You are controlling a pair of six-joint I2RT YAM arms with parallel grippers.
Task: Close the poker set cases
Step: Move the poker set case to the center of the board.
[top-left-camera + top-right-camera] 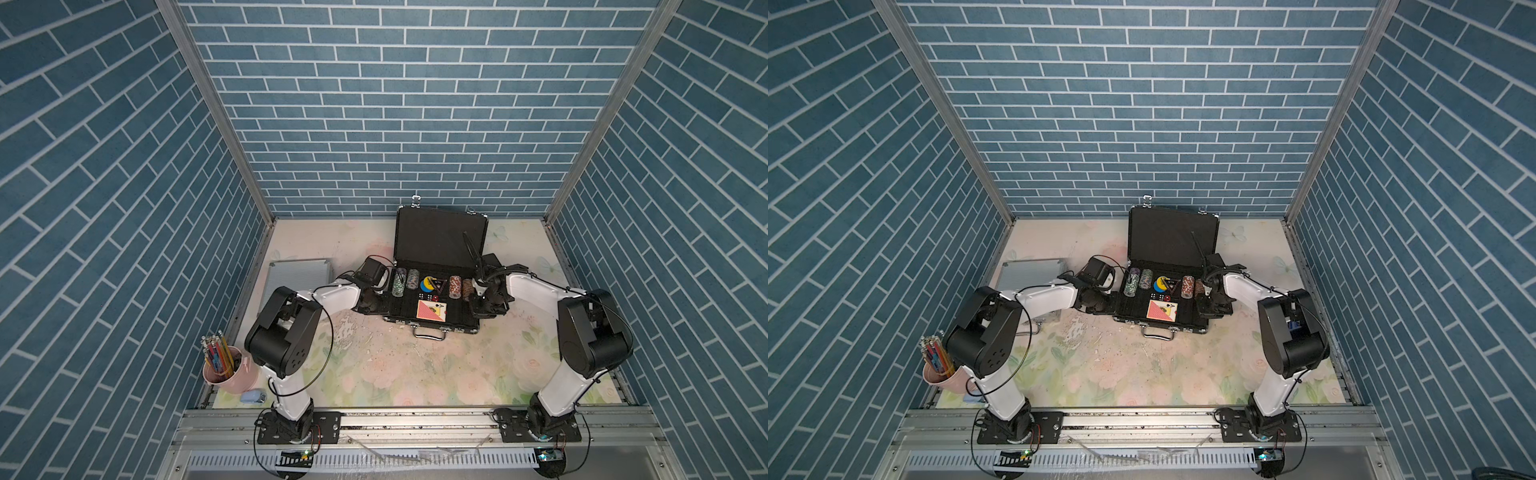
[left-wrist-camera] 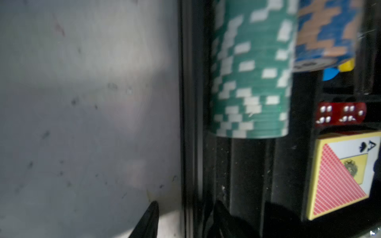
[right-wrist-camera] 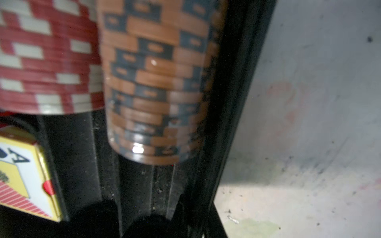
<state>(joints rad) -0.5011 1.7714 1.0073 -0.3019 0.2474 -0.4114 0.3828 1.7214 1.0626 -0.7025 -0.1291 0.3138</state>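
Blk case [image 1: 440, 245] open, lid upright, centre-back; silver case [image 1: 297, 276] shut, flat, left.

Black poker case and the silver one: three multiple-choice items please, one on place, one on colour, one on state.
1. Where does the silver case lie?
A) on the robot's left of the black case
B) inside it
C) on top of it

2. What colour are the chips nearest the case wall in the left wrist view?
A) red and white
B) green and white
C) plain yellow

3. How is the black case's lid?
A) shut
B) open, standing up
C) taken off

Answers: 1 A, both top views show it lying flat on that side. 2 B, the green stack sits next to the wall. 3 B, its inside faces the camera and the chips are uncovered.
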